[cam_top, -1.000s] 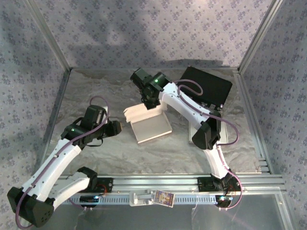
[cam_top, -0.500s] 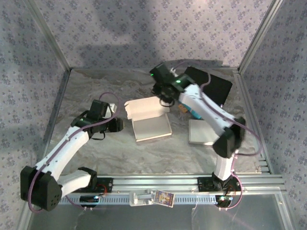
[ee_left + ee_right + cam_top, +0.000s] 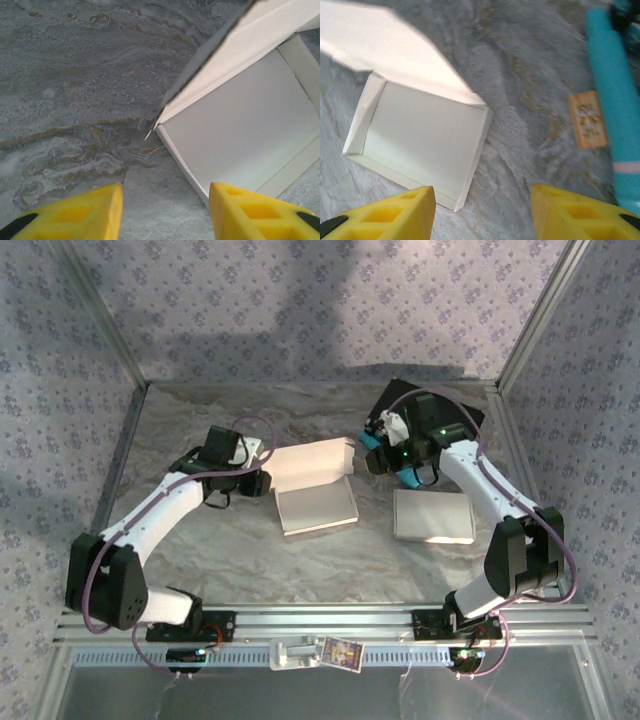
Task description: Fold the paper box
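The paper box [image 3: 316, 508] is sitting in the middle of the counter [image 3: 200, 550] with its shallow tray walls up. Its lid flap [image 3: 312, 461] is hinging open off the far edge, toward the top of the frame. By the look of it, the tray is formed and closing the lid is the step now in hand.

The left hand [image 3: 165, 200] is hovering at the box's left corner with its yellow fingers apart and gripping nothing. The right hand [image 3: 482, 200] is hanging over the counter just right of the tray, also spread and empty.

The next move probably calls for one hand to get behind the flap and swing it down over the tray. The other would be steadying the light box so it is not skidding on the marbled surface.

A teal tube [image 3: 615, 95] and a small tan tag [image 3: 589, 120] are lying close on the right, within the right arm's sweep. A second flat white box [image 3: 432, 517] is resting at centre right, and a black case [image 3: 440, 415] is sitting in the upper right, both apart from the work.
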### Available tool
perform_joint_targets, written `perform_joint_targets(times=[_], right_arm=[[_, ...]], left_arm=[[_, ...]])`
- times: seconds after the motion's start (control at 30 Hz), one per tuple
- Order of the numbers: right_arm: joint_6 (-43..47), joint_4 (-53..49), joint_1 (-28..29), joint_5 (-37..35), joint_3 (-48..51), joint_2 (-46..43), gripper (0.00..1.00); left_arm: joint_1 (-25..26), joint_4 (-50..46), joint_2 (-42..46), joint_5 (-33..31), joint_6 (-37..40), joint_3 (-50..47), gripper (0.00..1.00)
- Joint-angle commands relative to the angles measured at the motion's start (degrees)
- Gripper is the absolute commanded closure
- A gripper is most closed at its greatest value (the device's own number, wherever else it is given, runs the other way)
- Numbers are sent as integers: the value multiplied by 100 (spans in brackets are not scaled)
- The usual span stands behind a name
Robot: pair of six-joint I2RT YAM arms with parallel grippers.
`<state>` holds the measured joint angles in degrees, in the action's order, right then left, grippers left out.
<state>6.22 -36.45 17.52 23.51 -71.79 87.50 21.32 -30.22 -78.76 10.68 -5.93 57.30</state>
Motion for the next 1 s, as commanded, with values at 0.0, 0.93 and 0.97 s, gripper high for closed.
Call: perform_joint_targets(times=[0.0,0.93,0.97], right_arm=[[1267,701,37,596,-145,246,46],[1161,-27,479,290,-1364,1739,80],[1108,-30,509,192,-1355,1714,80]], left_arm=[[-40,93,-147,-150,325,281,52],[-1,209,-927,10,9,831,92],[18,187,-947,-55,-27,844,93]])
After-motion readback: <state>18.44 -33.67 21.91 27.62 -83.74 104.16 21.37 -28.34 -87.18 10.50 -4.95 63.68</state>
